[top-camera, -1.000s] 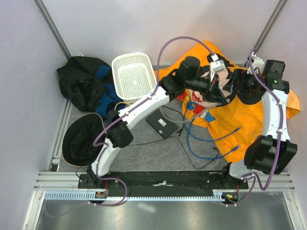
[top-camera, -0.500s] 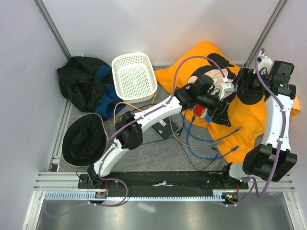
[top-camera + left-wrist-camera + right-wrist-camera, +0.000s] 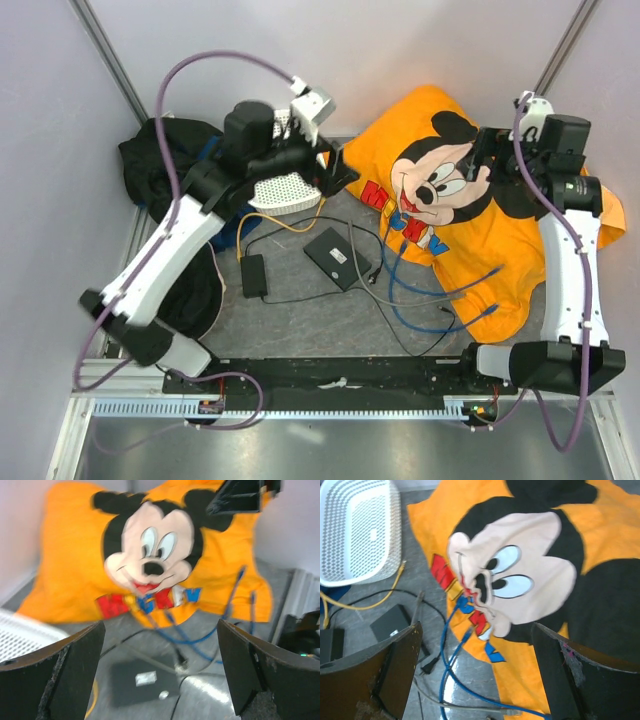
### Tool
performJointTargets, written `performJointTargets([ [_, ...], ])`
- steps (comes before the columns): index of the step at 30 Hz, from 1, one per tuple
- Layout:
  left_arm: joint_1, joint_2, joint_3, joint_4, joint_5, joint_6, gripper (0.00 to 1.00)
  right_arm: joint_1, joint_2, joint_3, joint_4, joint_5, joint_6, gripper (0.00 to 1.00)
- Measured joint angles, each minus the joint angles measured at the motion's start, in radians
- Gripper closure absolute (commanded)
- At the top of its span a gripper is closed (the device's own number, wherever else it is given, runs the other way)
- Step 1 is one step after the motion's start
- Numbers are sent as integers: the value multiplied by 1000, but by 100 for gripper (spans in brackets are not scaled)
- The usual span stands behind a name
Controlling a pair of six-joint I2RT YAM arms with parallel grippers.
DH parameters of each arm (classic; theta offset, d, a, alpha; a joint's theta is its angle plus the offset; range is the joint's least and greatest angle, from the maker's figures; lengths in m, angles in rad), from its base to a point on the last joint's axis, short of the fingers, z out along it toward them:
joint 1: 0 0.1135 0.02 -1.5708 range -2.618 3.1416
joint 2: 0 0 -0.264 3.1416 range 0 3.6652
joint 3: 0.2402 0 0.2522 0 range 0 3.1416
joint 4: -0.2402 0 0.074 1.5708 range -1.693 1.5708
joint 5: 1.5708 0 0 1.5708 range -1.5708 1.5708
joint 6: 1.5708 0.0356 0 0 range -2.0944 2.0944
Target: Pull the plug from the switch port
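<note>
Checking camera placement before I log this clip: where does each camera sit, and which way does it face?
Top external: above and behind the bases, looking down at the table; both arms show, left gripper by the white basket, right gripper over the Mickey shirt.
Left wrist: on the left arm, facing the shirt and the switch; its open fingers frame the bottom.
Right wrist: on the right arm, looking down at shirt, blue cables and basket; open fingers below.
Shared: all three show the shirt and switch.

Left tool (image 3: 338, 176) and right tool (image 3: 481, 160) both gape wide, empty.
</note>
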Motion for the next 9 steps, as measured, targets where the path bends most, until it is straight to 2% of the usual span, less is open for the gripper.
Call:
performJointTargets([
  [4, -8, -221, -237, -27, -180, 79, 0, 84, -41, -26, -11, 20, -4, 2],
  [9, 137, -349, -489, -44, -354, 115, 0, 121, -33, -51, -40, 16, -39, 2],
])
